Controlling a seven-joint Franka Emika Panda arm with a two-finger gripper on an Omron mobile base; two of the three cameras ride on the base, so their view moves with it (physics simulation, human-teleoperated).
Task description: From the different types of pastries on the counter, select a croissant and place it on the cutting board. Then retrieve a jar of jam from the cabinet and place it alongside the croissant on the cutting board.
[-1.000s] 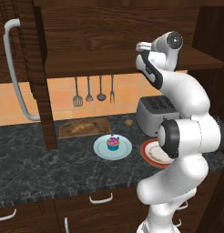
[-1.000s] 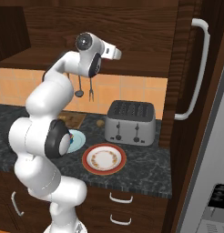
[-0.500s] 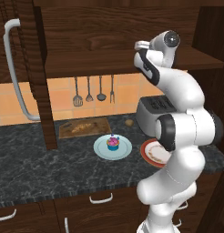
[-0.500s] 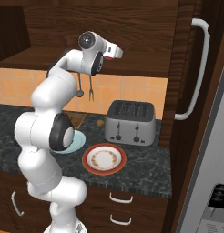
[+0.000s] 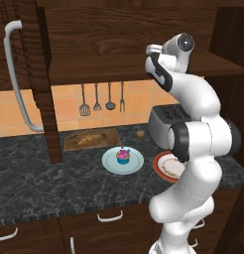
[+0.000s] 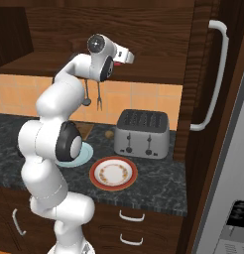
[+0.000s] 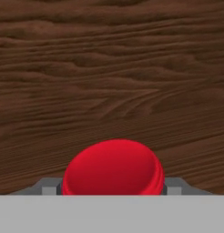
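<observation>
The jar of jam [image 7: 113, 168] shows its red lid close up against the cabinet's [image 7: 112, 73] wooden back wall. My gripper [image 7: 113, 187] sits around it, with a grey finger [image 7: 49, 187] pressed to each side of the jar. In the left base view my hand [image 5: 154, 50] reaches over the cabinet [image 5: 109, 44] shelf. The golden-brown croissant [image 5: 88, 139] lies on the cutting board [image 5: 108, 135] on the counter [image 5: 39, 178]. A pink cupcake [image 5: 123, 156] stands on a pale blue plate [image 5: 136, 163], and a small brown lump [image 5: 140, 133] rests by the toaster.
A silver toaster [image 6: 142, 133] stands on the counter, with a red-rimmed plate [image 6: 113, 172] in front of it. Utensils [image 5: 96, 99] hang on the tiled wall. Cabinet doors with grey handles [image 5: 15, 74] [image 6: 215, 74] stand open on both sides.
The jaws have come in from wide open onto the sides of the jar. The arm has barely shifted at the shelf.
</observation>
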